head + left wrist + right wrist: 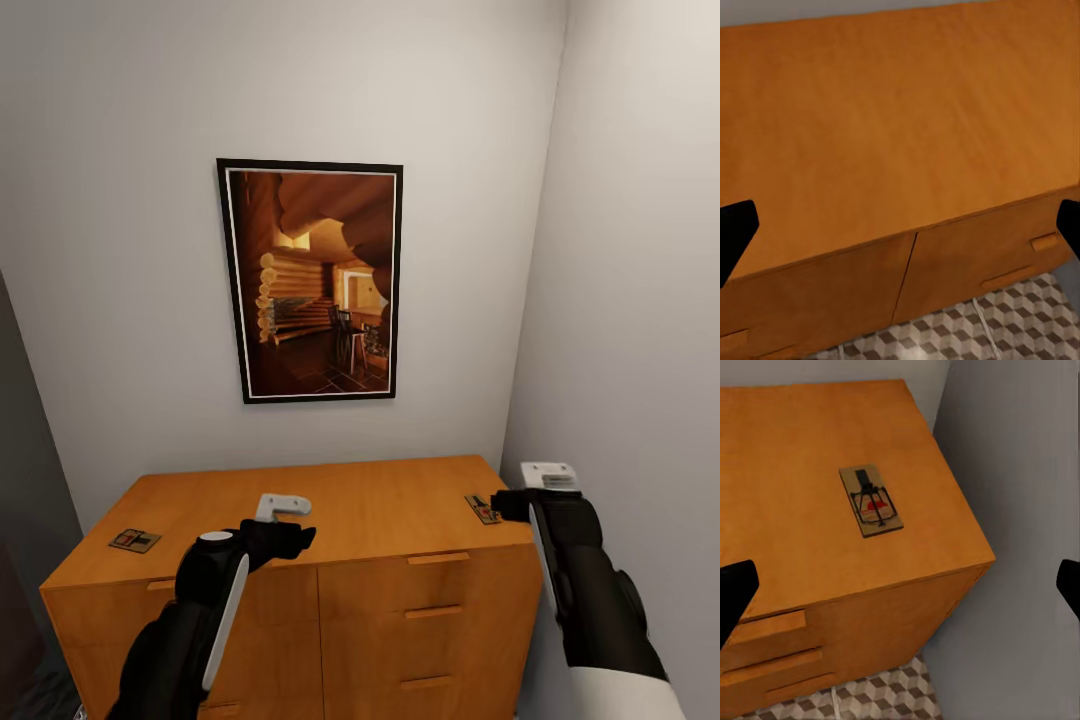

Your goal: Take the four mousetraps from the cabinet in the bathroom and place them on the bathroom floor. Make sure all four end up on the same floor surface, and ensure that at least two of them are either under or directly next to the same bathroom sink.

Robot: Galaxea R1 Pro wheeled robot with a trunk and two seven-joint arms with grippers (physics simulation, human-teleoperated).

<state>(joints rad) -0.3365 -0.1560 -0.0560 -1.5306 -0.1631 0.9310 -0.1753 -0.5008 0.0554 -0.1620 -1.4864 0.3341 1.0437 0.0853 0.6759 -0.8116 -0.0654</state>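
Note:
The orange-brown cabinet (pixel 380 510) stands against the wall, drawers facing me. One mousetrap (pixel 134 540) lies flat near the top's left end. Another mousetrap (pixel 481 509) lies near the right end, shown in the right wrist view as a tan board with dark wire and a red mark (pixel 871 501). My right gripper (pixel 507 505) hovers just right of it, open and empty (pixel 900 589). Over the front middle of the top, my left gripper (pixel 288 538) is also open, with only bare wood between its fingers (pixel 900 229). Cube-patterned bathroom floor (pixel 982 330) shows below the drawers.
A framed picture (pixel 310 280) hangs on the back wall above the cabinet. A grey side wall (pixel 630 300) runs close along the cabinet's right end, leaving a narrow gap. Thin handles (pixel 438 558) stick out from the drawer fronts.

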